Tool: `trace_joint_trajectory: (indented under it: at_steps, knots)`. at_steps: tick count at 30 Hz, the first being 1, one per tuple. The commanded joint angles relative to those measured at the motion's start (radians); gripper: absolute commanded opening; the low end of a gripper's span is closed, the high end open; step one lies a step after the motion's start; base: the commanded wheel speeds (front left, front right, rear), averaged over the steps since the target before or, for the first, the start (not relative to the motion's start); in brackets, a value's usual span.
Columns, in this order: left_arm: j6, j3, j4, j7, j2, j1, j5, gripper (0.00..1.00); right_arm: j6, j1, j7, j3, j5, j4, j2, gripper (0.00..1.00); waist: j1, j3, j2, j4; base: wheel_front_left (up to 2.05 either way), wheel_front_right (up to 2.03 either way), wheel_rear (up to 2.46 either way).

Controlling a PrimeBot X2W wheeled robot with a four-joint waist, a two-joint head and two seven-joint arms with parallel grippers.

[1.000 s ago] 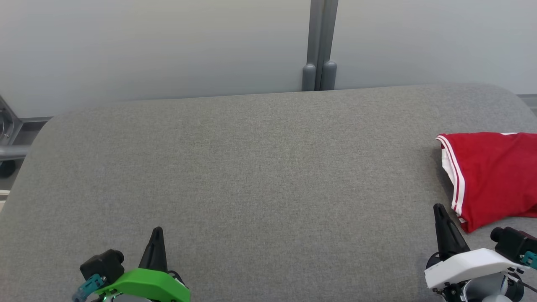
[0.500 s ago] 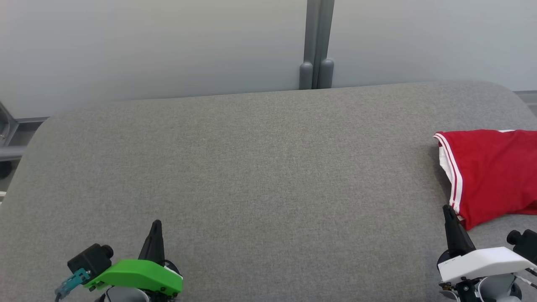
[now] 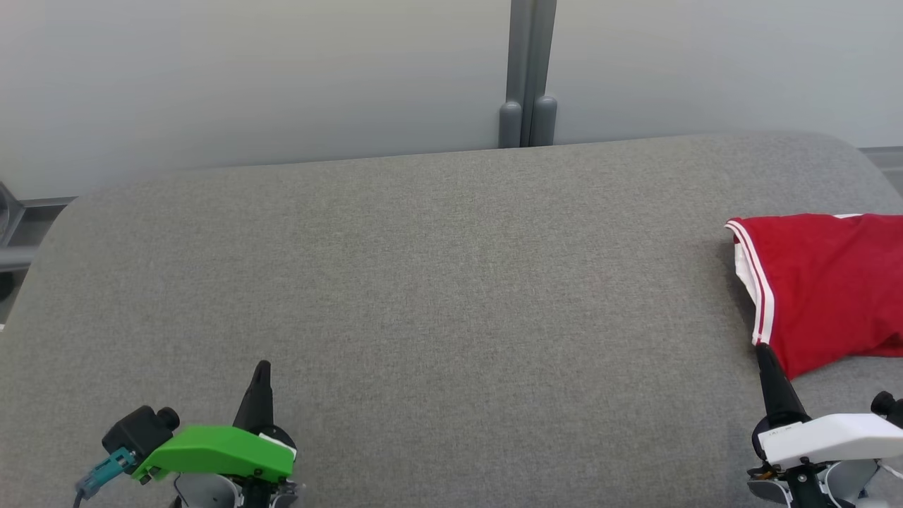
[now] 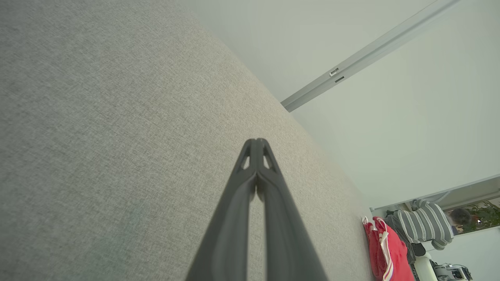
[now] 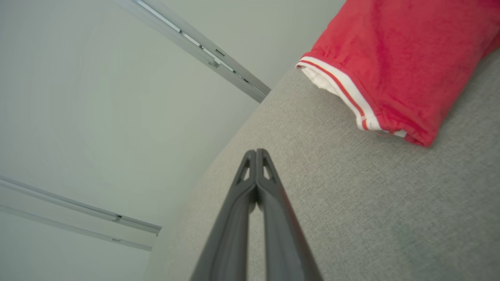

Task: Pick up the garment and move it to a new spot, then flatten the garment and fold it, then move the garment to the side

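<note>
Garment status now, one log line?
red garment: right side of grey cushion, ungripped | left gripper: shut, empty | right gripper: shut, empty, tip near garment

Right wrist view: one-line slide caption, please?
Shut right claw poised over grey fabric surface, short of the red white-trimmed garment.

garment (image 3: 829, 282): was red, white-striped hem
worktop (image 3: 423, 282): was grey weave
left claw (image 3: 261, 368): blk, green shell
right claw (image 3: 764, 353): blk, white shell
</note>
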Motion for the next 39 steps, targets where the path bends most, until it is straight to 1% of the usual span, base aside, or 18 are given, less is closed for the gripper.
trace_joint_trajectory:
  at_steps: [1, 18, 34, 39]
  knots:
    - [-0.01, 0.012, -0.01, 0.005, -0.003, -0.033, -0.022, 0.0, 0.0, -0.023, 0.006, -0.006, 0.025, -0.008, -0.006, 0.0, 0.0, 0.0, -0.0001, 0.0, 0.0, 0.0, 0.0]
    - [-0.06, 0.058, -0.004, 0.042, -0.026, -0.049, -0.169, 0.0, 0.0, -0.029, 0.054, -0.041, 0.212, -0.004, -0.007, 0.0, 0.0, 0.008, -0.0001, -0.011, 0.0, 0.0, 0.0]
    - [-0.103, 0.098, 0.003, 0.072, -0.046, -0.064, -0.298, 0.0, 0.0, -0.034, 0.096, -0.071, 0.373, 0.0, -0.009, 0.0, 0.0, 0.015, -0.0001, -0.021, 0.0, 0.0, 0.0]
    - [-0.113, 0.107, 0.005, 0.078, -0.05, -0.065, -0.327, 0.0, 0.0, -0.035, 0.105, -0.078, 0.407, 0.001, -0.009, 0.0, 0.0, 0.016, -0.0001, -0.023, 0.0, 0.0, 0.0]
